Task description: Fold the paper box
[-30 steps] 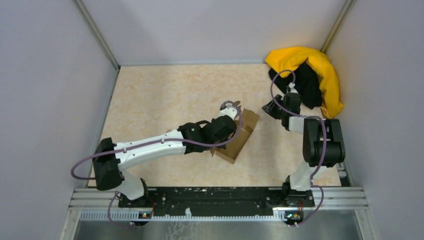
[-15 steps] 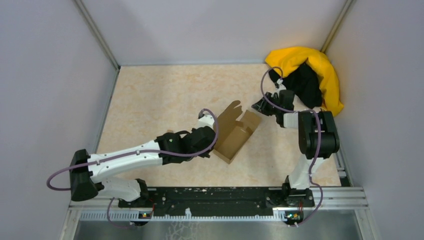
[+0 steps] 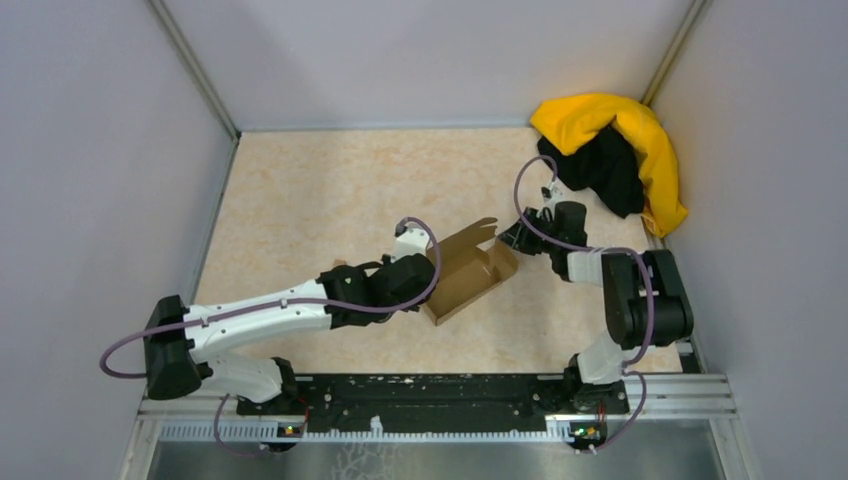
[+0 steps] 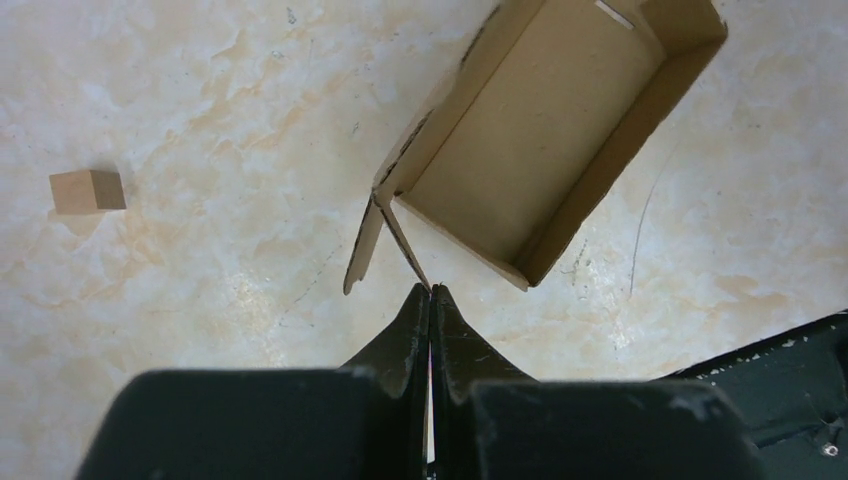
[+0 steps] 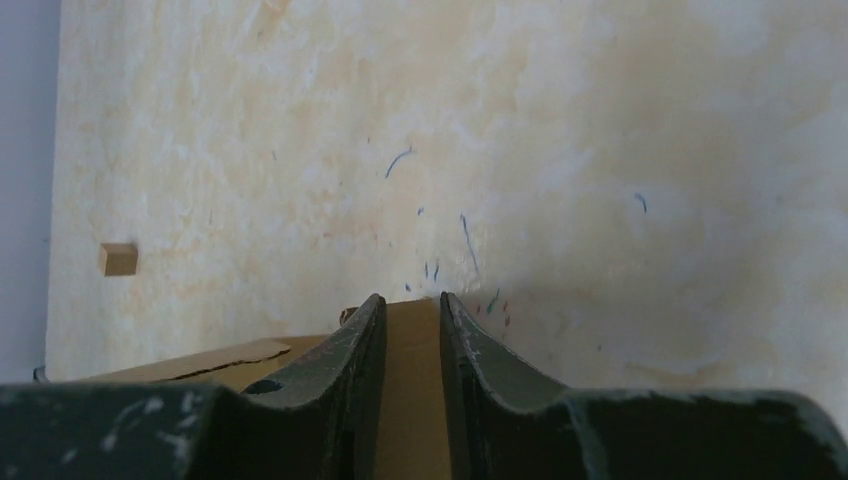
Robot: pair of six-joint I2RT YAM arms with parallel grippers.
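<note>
The paper box (image 3: 466, 268) is a brown cardboard tray with raised walls, lying open on the table. In the left wrist view the box (image 4: 530, 150) shows its open inside, with two loose flaps at the near corner. My left gripper (image 4: 432, 290) is shut, and the tip of one thin flap (image 4: 405, 240) runs in between its fingertips. It sits at the box's near-left corner (image 3: 426, 300). My right gripper (image 3: 511, 240) is at the box's far right end. Its fingers (image 5: 372, 325) stand narrowly apart with cardboard (image 5: 412, 380) filling the gap.
A yellow-and-black cloth heap (image 3: 640, 150) lies in the back right corner. A small brown block (image 4: 88, 190) lies on the table left of the box and also shows in the right wrist view (image 5: 118, 258). Grey walls close in three sides.
My left arm has drawn back toward the near left, uncovering the box, which turned and slid slightly with it. My right gripper has come down and left onto the box's far end.
</note>
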